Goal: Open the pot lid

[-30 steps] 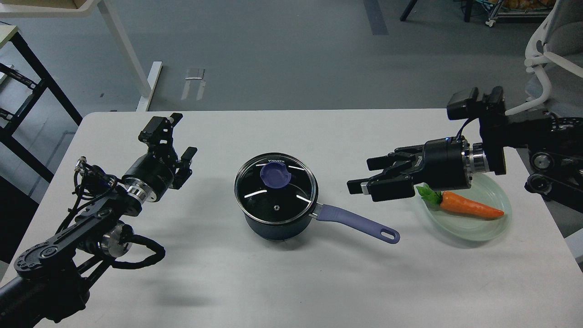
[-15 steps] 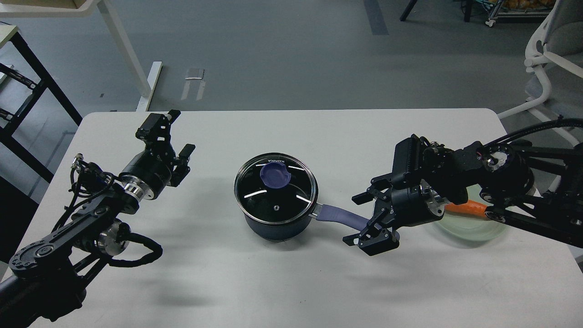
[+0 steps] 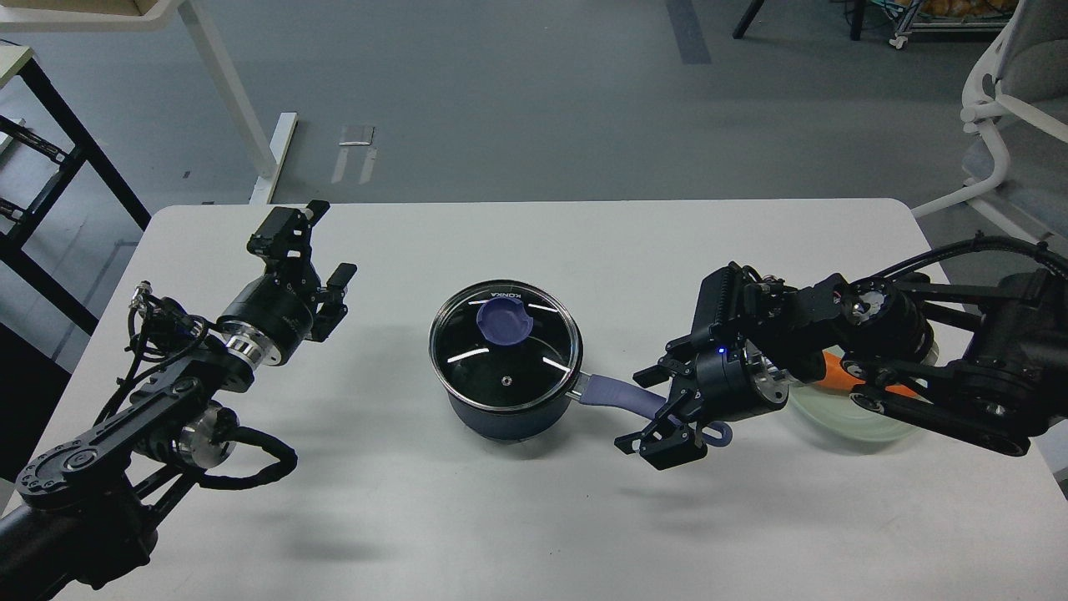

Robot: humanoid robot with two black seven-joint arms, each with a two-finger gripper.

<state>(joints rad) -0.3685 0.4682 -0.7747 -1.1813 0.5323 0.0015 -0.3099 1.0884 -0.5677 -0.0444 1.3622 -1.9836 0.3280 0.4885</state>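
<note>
A dark blue pot (image 3: 501, 413) stands at the table's middle. Its glass lid (image 3: 504, 346) with a purple knob (image 3: 503, 320) lies flat on it. The pot's purple handle (image 3: 622, 395) points right. My right gripper (image 3: 655, 409) is open, with one finger above and one below the handle's far end, which it partly hides. My left gripper (image 3: 321, 250) is open and empty, held above the table well left of the pot.
A pale green plate (image 3: 843, 417) with an orange carrot (image 3: 834, 367) sits at the right, mostly hidden by my right arm. The table's (image 3: 534, 517) front and back edges are near. A white chair (image 3: 1014, 92) stands off the back right.
My right arm has swung down and left from above the plate to the pot's handle, and over the last half second edged a little further left. The left arm barely moved.
</note>
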